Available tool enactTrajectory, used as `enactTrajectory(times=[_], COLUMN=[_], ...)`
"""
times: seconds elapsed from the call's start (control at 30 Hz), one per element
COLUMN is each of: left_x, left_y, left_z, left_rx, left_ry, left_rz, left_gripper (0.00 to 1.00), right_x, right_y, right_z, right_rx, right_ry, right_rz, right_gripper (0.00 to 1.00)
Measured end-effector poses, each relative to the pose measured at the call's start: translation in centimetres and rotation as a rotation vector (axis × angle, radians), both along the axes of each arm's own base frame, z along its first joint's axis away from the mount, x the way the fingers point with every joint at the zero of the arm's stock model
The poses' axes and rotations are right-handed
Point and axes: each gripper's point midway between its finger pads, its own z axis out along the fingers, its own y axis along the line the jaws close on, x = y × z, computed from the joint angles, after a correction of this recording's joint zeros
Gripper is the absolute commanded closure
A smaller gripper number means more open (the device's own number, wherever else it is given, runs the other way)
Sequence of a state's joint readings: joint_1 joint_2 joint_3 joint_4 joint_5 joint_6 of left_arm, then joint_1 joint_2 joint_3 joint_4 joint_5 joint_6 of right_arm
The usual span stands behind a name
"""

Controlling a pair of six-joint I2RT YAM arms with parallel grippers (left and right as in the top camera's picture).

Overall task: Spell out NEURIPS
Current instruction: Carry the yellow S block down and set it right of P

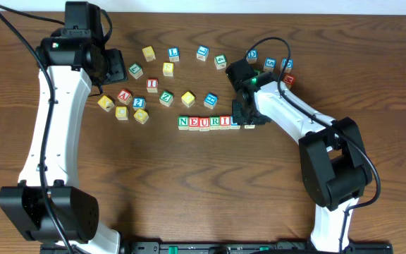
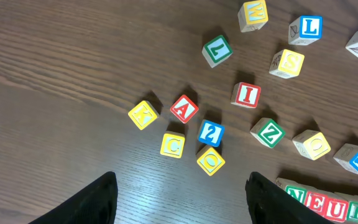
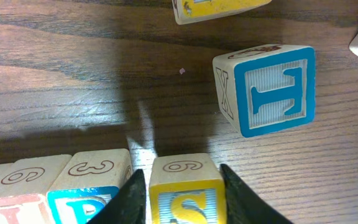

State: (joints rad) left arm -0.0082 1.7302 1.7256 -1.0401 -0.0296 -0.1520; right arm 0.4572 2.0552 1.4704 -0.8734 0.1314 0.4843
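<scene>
Overhead, your row [image 1: 203, 122] reads NEURI at mid-table. The right gripper [image 1: 245, 118] sits low over its right end, and the left gripper [image 1: 111, 67] is up among the loose cubes. Left wrist: your jaws stand wide, nothing between them. Right wrist: narrow jaws straddle the yellow S cube [image 3: 185, 190], which stands just beside the blue P cube [image 3: 89, 193]. You cannot tell whether they pinch it.

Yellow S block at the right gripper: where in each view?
Overhead: yellow S block at the right end of the block row.
Left wrist: not in it; block row exits bottom right.
Right wrist: yellow S block bottom centre, between the right gripper fingers.
Shared landmark: the block row.
</scene>
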Motion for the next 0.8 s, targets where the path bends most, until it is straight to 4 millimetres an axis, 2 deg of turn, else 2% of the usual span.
enactTrajectory(times=[0.07, 0.17, 0.4, 0.67, 0.8], left_x=[0.00, 0.00, 0.00, 0.00, 0.00], left_y=[0.00, 0.00, 0.00, 0.00, 0.00], left_z=[0.01, 0.01, 0.01, 0.00, 0.01], left_rx=[0.000, 0.000, 0.000, 0.000, 0.000], left_ry=[0.000, 0.000, 0.000, 0.000, 0.000], left_rz=[0.000, 0.000, 0.000, 0.000, 0.000], left_gripper=[0.34, 0.34, 0.34, 0.34, 0.34], right_x=[0.00, -0.01, -0.01, 0.00, 0.11], right_y=[-0.02, -0.01, -0.02, -0.09, -0.36], right_z=[0.00, 0.00, 0.00, 0.01, 0.02], right_rx=[0.000, 0.000, 0.000, -0.004, -0.009], right_ry=[0.000, 0.000, 0.000, -0.001, -0.004], right_rz=[-0.005, -0.005, -0.006, -0.007, -0.016], right_gripper=[0.57, 0.57, 0.67, 0.70, 0.54])
